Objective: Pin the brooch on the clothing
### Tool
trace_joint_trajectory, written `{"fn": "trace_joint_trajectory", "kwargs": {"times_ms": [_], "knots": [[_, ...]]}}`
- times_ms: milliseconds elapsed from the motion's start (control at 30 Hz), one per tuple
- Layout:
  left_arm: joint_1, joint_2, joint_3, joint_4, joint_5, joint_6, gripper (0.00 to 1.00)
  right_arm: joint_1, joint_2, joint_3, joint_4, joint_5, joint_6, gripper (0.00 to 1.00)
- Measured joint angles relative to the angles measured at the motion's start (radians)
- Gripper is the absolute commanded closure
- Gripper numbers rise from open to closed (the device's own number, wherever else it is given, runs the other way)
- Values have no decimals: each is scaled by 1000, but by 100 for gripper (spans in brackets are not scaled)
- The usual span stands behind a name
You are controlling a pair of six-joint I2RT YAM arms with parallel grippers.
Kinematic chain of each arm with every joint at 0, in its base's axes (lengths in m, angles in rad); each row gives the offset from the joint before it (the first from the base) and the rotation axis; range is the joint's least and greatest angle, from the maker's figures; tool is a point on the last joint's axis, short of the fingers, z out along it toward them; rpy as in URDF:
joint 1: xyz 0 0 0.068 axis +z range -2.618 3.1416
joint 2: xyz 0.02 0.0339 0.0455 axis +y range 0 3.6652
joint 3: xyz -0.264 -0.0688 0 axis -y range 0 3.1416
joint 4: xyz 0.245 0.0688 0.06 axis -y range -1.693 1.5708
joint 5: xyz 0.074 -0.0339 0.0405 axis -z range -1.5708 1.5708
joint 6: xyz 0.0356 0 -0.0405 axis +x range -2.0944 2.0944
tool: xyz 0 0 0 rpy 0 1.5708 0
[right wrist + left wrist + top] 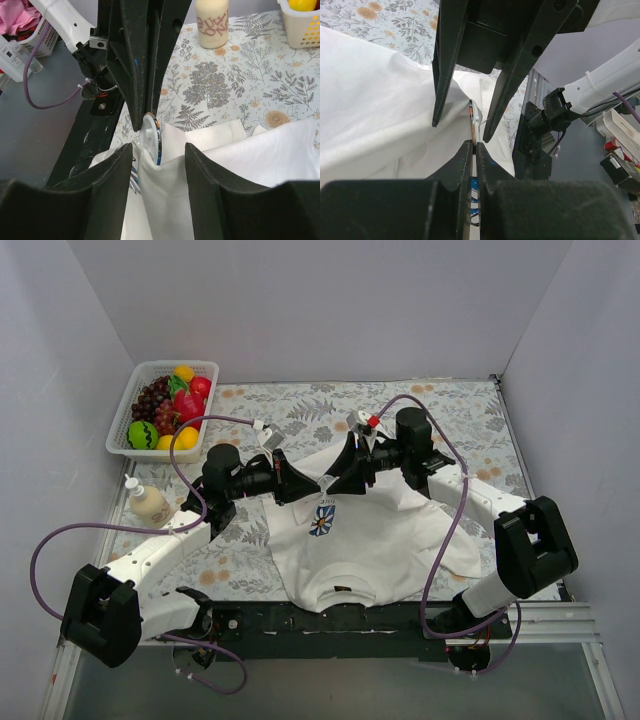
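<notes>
The white T-shirt (370,540) lies on the table with its flower print (322,520) just below both grippers. My left gripper (317,487) is shut on the brooch (153,136), a small disc seen edge-on with a white back and a blue-orange rim. The brooch also shows in the left wrist view (471,119), right above my shut left gripper (474,149). My right gripper (159,146) is open, its fingers either side of a raised fold of shirt (165,200) that the brooch touches. In the top view the right gripper (334,483) meets the left tip to tip.
A white basket of toy fruit (165,405) stands at the far left corner. A small cream bottle (148,502) stands left of my left arm. The table has a floral cloth (300,410), with grey walls on three sides.
</notes>
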Motion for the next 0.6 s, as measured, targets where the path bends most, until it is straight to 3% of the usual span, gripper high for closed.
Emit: {"fn": "trace_joint_trajectory", "kwargs": {"times_ms": [600], "knots": [[0, 0, 0, 0, 0, -1, 100, -3, -8, 31, -131, -6, -91, 46]]}}
